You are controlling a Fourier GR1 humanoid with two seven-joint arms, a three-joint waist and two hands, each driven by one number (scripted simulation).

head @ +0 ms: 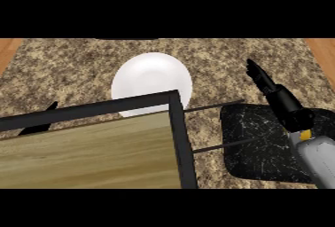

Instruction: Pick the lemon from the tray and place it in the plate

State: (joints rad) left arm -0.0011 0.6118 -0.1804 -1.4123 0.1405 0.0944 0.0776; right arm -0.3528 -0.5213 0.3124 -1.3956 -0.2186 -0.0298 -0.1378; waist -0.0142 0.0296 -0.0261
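A white plate (152,82) lies on the speckled counter at the middle back. A black marbled tray (255,142) sits at the right. A bit of the lemon shows on the tray, mostly hidden behind my right wrist. My right hand (280,98) reaches over the tray's far right part, its fingers straight and pointing away, holding nothing. At the left, only a black sliver of my left hand (40,119) shows behind a dark-framed wooden panel, too little to judge.
A large wooden panel with a black frame (178,133) fills the lower left and covers the plate's near edge. Bare speckled counter (78,66) lies around the plate. Wooden strips edge the counter at both far corners.
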